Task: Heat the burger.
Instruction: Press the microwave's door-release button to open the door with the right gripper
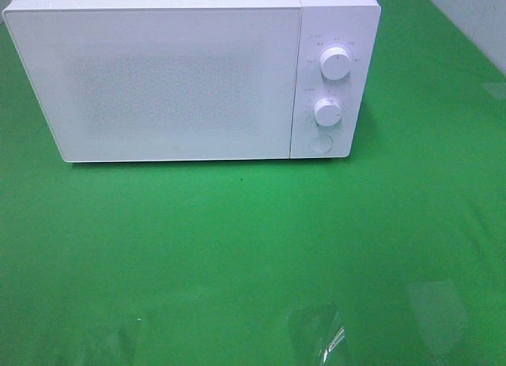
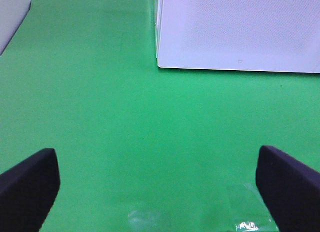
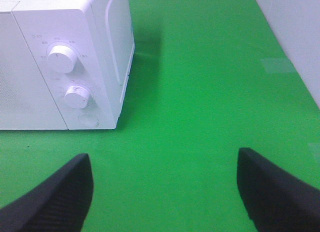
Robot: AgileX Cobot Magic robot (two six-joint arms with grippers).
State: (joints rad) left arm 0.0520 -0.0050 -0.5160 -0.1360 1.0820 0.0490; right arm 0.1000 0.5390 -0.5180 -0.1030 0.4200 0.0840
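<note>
1. On the left, the left gripper (image 2: 156, 164) hangs over the green cloth (image 2: 100, 91). Its dark fingers (image 2: 27, 189) are spread wide with nothing between them.
2. Ahead of those fingers stands the white microwave (image 1: 158, 81), its door shut.
3. Ahead of the right gripper (image 3: 164, 164) are the microwave's upper dial (image 3: 62, 57), lower dial (image 3: 76, 96) and round button (image 3: 88, 120). This gripper's fingers are also spread wide and empty.
4. The burger: cannot tell where; no view shows it.
</note>
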